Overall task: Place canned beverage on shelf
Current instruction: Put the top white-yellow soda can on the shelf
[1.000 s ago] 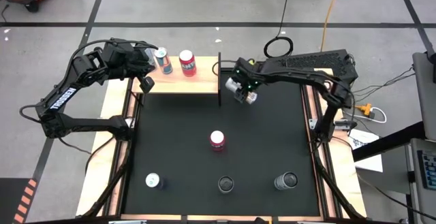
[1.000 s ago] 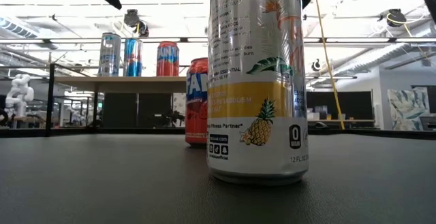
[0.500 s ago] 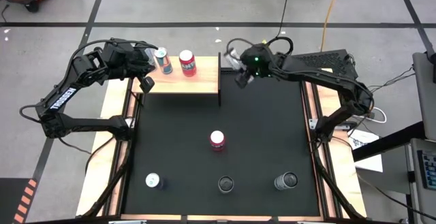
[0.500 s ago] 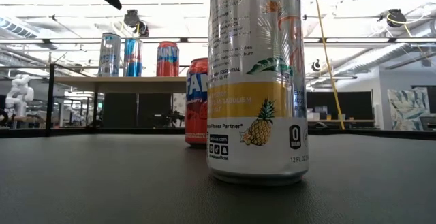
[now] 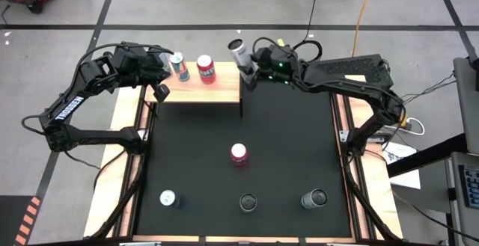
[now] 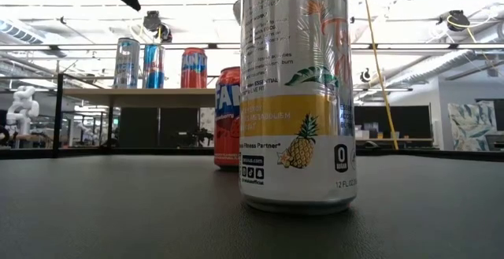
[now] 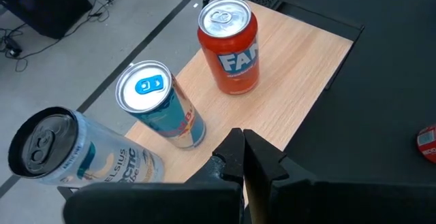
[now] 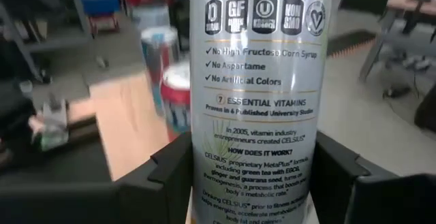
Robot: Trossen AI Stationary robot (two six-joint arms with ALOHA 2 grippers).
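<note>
The shelf [image 5: 213,91] is a pale wood board at the mat's far left; it also shows in the left wrist view [image 7: 293,81]. A red can [image 5: 205,69], a blue can [image 5: 178,64] and a silver can [image 7: 75,149] stand on it. My right gripper [image 5: 247,72] is shut on a tall silver canned beverage [image 5: 238,49] above the shelf's far right corner. My left gripper [image 5: 159,90] hovers shut over the shelf's left end, touching nothing. My right gripper pinches the silver can between its two fingers [image 8: 163,183], one on each side of the can's round wall [image 8: 211,176]. The fingers come nearly level from the table's right. The can stands upright in the hold, lifted clear of shelf and mat.
On the black mat stand a red-topped can [image 5: 239,153] at the centre and, along the near edge, a silver can [image 5: 168,198] and two dark-topped cans [image 5: 248,201] [image 5: 314,199]. The shelf's black frame post [image 5: 241,89] stands at its right end.
My right gripper has risen from over the mat beside the shelf's right end and gone toward the far edge and left. It has tipped from pointing downward to nearly level. The silver can has come with it and now stands upright.
</note>
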